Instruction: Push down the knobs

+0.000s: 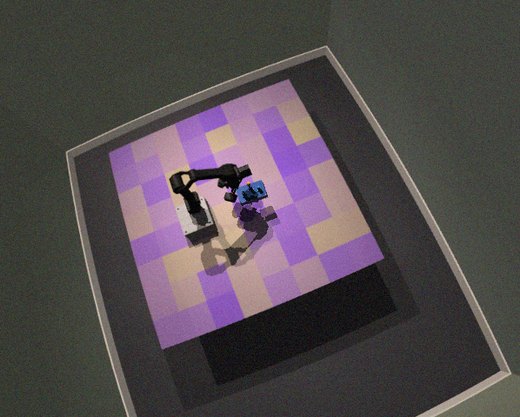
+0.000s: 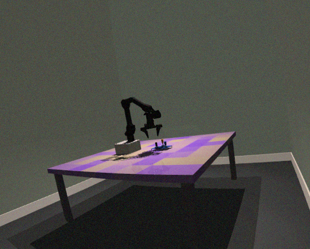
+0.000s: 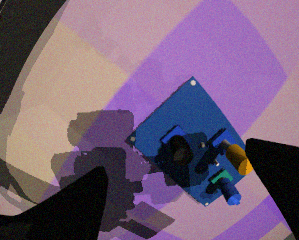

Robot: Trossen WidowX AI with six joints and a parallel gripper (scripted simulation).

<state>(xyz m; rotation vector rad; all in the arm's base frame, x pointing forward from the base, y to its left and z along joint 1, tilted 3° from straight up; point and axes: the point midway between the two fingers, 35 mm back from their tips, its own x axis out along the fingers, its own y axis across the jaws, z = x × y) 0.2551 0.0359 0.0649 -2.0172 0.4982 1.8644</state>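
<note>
The blue circuit board [image 1: 256,183] [image 3: 189,107] stands on the table. An orange knob [image 1: 249,183] [image 2: 162,140] [image 3: 239,159] stands upright and tallest; in the wrist view, a grey shaft shows between it and its blue potentiometer. A black knob [image 2: 156,143] [image 3: 181,151] stands at another blue potentiometer; its seating cannot be told. A blue knob [image 3: 231,195] stands over a green potentiometer [image 3: 221,176], with a dark part between them; its seating is unclear. My gripper [image 2: 152,136] [image 3: 178,161] is wide open and empty, above the board and towards the arm's base.
The arm's pale base box [image 1: 196,220] [image 2: 127,147] stands beside the board on the patchwork table [image 1: 345,224] [image 2: 176,161]. The arm's shadow falls over part of the board and the table near it.
</note>
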